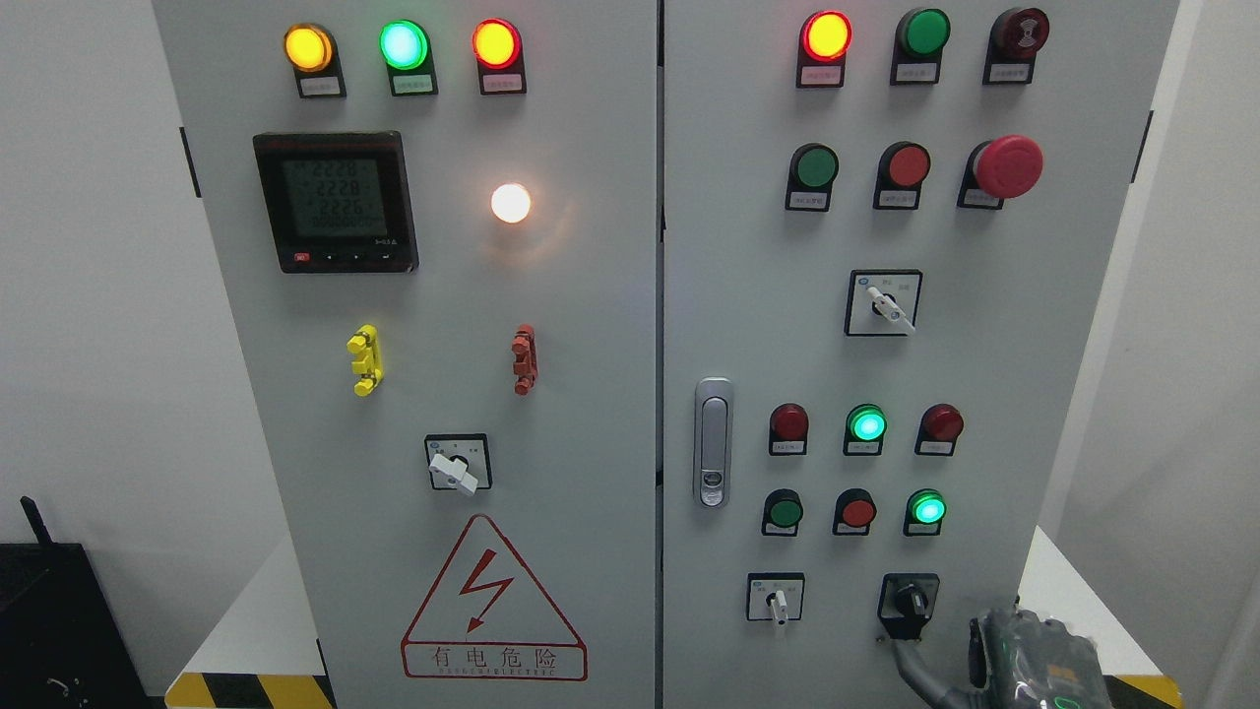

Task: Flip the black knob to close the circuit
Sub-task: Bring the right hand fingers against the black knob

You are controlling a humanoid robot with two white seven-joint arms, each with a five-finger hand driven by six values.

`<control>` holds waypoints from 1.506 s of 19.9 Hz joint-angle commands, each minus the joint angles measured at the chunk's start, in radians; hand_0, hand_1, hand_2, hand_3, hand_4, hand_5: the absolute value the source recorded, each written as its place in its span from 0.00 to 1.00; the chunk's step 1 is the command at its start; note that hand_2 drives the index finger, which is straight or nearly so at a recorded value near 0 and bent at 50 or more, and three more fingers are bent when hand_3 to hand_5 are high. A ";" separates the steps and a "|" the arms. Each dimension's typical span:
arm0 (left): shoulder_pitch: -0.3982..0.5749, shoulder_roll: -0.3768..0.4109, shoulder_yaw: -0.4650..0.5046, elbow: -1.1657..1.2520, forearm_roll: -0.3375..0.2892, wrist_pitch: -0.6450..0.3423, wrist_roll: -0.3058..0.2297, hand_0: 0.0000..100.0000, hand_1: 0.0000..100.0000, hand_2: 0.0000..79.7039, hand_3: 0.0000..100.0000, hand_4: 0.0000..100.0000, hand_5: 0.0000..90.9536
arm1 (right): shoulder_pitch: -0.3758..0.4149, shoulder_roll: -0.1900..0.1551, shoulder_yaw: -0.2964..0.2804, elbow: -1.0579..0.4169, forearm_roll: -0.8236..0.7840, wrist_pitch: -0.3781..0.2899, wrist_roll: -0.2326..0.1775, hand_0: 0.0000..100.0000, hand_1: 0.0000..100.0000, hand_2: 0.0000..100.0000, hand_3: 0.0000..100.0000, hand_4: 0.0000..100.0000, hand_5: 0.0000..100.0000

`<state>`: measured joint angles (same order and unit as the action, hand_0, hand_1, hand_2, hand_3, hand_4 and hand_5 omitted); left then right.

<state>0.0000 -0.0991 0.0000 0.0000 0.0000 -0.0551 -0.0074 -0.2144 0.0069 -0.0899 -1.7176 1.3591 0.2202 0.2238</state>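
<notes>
Black knob [910, 600] just above right hand [1024, 665] — perhaps untouched

Matt grey painted metal cabinet [591, 394], glossy plastic black knob [910, 599], and a shiny chrome door handle [713, 443].

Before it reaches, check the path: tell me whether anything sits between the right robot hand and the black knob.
Nothing visible does. The right robot hand sits just below and right of the black knob, with only bare cabinet panel between them.
</notes>
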 commanded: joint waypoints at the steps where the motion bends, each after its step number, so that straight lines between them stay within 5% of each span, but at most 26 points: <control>1: 0.034 -0.001 0.011 -0.034 0.008 0.000 0.000 0.00 0.00 0.00 0.05 0.03 0.00 | -0.017 0.030 0.002 0.015 0.000 0.002 0.002 0.00 0.09 0.88 1.00 0.80 0.89; 30: 0.034 0.001 0.011 -0.034 0.008 0.000 0.000 0.00 0.00 0.00 0.05 0.03 0.00 | -0.048 0.013 -0.033 0.053 -0.041 0.018 -0.001 0.00 0.15 0.87 1.00 0.81 0.90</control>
<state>0.0000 -0.0992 0.0000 0.0000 0.0000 -0.0551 -0.0073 -0.2659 0.0035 -0.1017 -1.6692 1.3297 0.2357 0.2238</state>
